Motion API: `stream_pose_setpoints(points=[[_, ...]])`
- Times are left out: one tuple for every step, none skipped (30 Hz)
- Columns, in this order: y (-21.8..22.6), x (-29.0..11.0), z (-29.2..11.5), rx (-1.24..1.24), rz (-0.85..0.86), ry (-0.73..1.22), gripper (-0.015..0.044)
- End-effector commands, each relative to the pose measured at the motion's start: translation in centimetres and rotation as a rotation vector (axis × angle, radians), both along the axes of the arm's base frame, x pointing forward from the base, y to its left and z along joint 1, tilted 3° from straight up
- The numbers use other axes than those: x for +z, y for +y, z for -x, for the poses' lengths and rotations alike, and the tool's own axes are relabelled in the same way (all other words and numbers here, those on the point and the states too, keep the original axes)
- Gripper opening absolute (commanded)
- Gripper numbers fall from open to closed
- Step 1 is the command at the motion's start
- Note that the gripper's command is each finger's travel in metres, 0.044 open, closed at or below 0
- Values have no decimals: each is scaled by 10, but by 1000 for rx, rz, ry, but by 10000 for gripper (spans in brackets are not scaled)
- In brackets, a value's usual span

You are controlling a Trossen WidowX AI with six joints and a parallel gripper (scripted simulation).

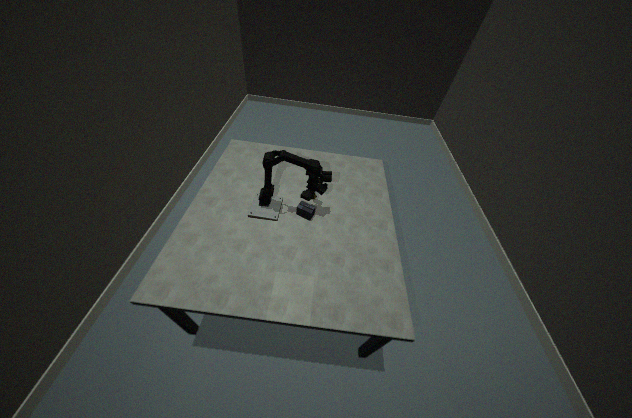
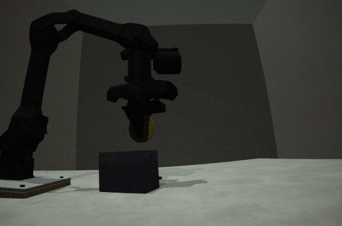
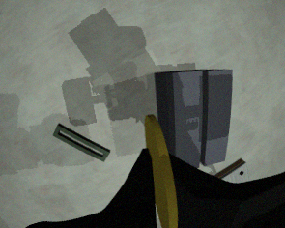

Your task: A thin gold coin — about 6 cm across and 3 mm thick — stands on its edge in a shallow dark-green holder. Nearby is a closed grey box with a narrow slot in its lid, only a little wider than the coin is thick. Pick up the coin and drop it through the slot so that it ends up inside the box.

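Observation:
My gripper (image 2: 141,132) (image 3: 150,153) (image 1: 307,195) is shut on the gold coin (image 2: 150,128) (image 3: 161,181) and holds it on edge in the air. The grey box (image 2: 128,171) (image 3: 196,117) (image 1: 305,210) stands on the table in front of the coin, with a small gap between coin and lid. In the wrist view the narrow slot (image 3: 204,117) runs as a dark line across the lid, a little to the right of the coin's edge. The dark-green holder (image 3: 82,142) lies empty on the table behind the box.
The arm's base sits on a light mounting plate (image 2: 33,186) (image 1: 263,215) left of the box. The table top (image 1: 275,270) (image 2: 234,190) stretches wide to the front and right. Dark walls stand far around.

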State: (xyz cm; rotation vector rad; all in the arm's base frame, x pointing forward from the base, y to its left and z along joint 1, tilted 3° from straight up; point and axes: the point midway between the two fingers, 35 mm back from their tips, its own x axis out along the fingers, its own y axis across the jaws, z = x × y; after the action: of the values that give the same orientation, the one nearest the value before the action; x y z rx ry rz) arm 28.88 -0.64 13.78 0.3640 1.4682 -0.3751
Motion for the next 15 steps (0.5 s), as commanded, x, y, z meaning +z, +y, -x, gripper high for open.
stream_pose_setpoints(points=[[-7,1,3,4,-5,-7,0],[-9,1,4,4,-4,-7,0],[-12,1,5,4,-4,-7,0],[-14,1,6,4,-4,-6,0],[-16,1,7,4,-4,-6,0],[-19,1,8,4,-4,-6,0],[-21,0,9,4,-4,-6,0],[-23,0,11,4,-4,-6,0],[-26,0,12,4,-3,-5,0],[-28,0,13,4,-3,-5,0],[-30,0,14,4,-3,-5,0],[-32,0,15,4,-3,-5,0],[-34,0,16,3,-3,-5,0],[-37,0,18,3,-3,-4,0],[-39,0,19,3,-3,-4,0]])
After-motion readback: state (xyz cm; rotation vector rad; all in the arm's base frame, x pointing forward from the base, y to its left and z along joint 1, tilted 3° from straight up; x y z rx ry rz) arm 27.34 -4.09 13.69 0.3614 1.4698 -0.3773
